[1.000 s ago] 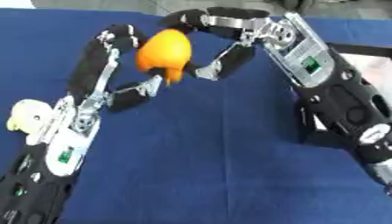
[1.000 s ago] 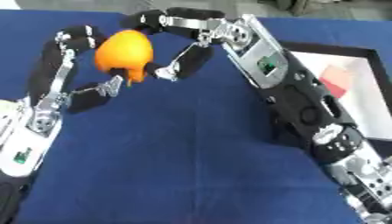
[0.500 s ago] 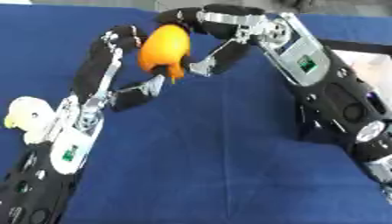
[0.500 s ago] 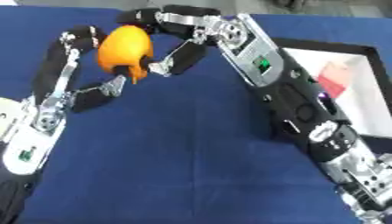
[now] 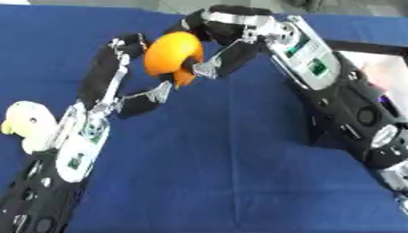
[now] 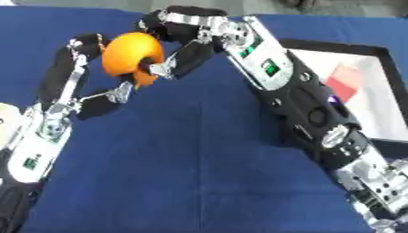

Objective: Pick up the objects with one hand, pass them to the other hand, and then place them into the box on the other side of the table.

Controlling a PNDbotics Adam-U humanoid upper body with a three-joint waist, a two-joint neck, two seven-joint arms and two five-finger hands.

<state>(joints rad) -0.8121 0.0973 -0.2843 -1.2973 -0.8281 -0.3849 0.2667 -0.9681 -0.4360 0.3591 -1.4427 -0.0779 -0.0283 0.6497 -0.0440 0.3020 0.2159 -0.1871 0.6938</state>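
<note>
A round orange object (image 5: 169, 55) hangs above the blue table, caught between both hands. My left hand (image 5: 119, 68) comes up from the lower left, with its fingers (image 5: 127, 44) curled over the object's left side and its thumb (image 5: 151, 94) under it. My right hand (image 6: 187, 20) reaches in from the right, with fingers (image 6: 185, 57) curled round the object's top and right side. The box (image 6: 388, 68), black-rimmed with a white floor, lies at the right edge, partly hidden behind my right forearm.
A white and pale yellow object (image 5: 28, 125) lies on the blue tablecloth (image 5: 207, 173) beside my left forearm. A pink-red thing (image 6: 345, 77) lies inside the box. My right forearm (image 6: 311, 109) crosses the table's right half.
My right hand's fingers have drawn in a little to the left against the orange object. The object itself has hardly moved, and the left hand keeps its hold.
</note>
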